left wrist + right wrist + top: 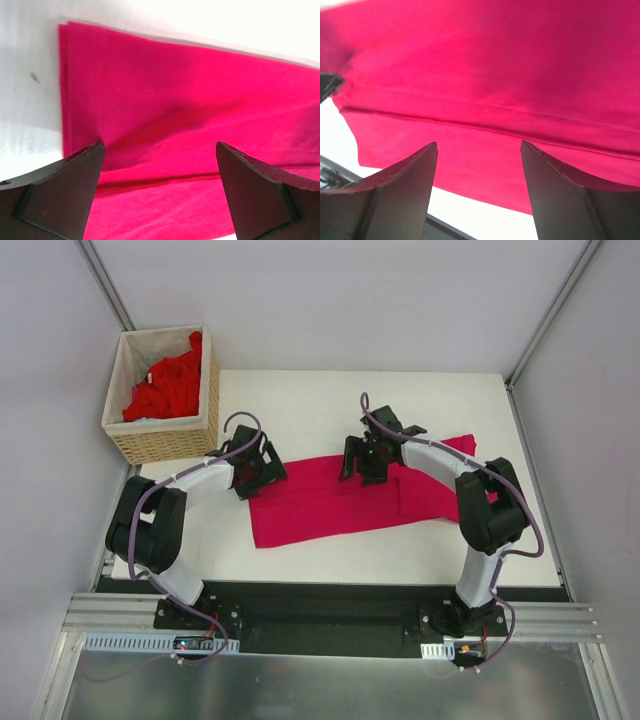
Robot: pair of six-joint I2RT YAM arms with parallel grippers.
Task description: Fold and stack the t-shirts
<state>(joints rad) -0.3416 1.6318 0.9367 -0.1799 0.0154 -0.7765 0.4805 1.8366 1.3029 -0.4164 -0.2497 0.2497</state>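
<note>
A magenta t-shirt [320, 505] lies on the white table as a long folded strip that runs from the front left to the back right. My left gripper [262, 468] hovers at the strip's left end, over its far edge, open wide with nothing between the fingers. In the left wrist view the left gripper [159, 143] looks down on the t-shirt [175, 90] and a fold seam. My right gripper [362, 462] is over the middle of the strip's far edge. In the right wrist view the right gripper [479, 143] is open over the t-shirt [485, 65], holding nothing.
A wicker basket [165, 445] stands at the back left corner with brighter red t-shirts [170, 385] bunched inside. Grey walls close in both sides. The black base rail [320, 605] runs along the near table edge.
</note>
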